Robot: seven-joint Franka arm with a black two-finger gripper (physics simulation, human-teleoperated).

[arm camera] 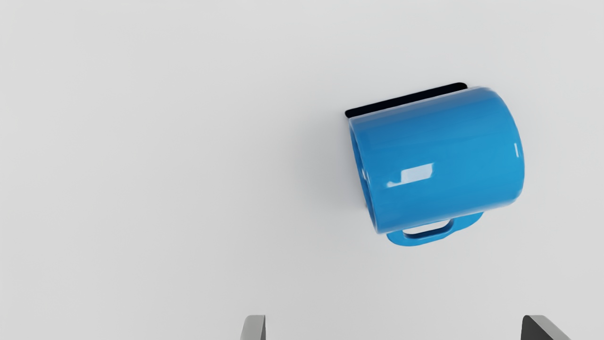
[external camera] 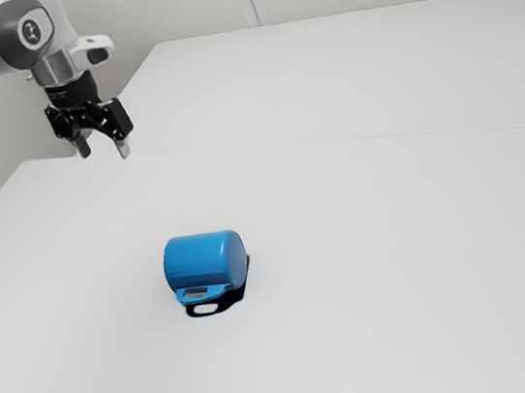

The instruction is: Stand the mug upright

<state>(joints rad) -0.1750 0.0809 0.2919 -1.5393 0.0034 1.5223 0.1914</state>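
Observation:
A blue mug (external camera: 199, 261) lies on its side on the white table, its closed base toward the exterior view's right and its handle low on the side facing that camera. My gripper (external camera: 104, 150) hangs above the table toward the exterior view's upper left, well apart from the mug. In the wrist view the mug (arm camera: 439, 158) shows its rim edge, its round wall and its handle. The fingers of my gripper (arm camera: 393, 327) stand wide apart there, with nothing held between them.
The white tabletop (external camera: 399, 265) spreads around the mug. Behind it, a second pale surface (external camera: 343, 73) begins at a thin seam. A dark line crosses the exterior view's lower left corner.

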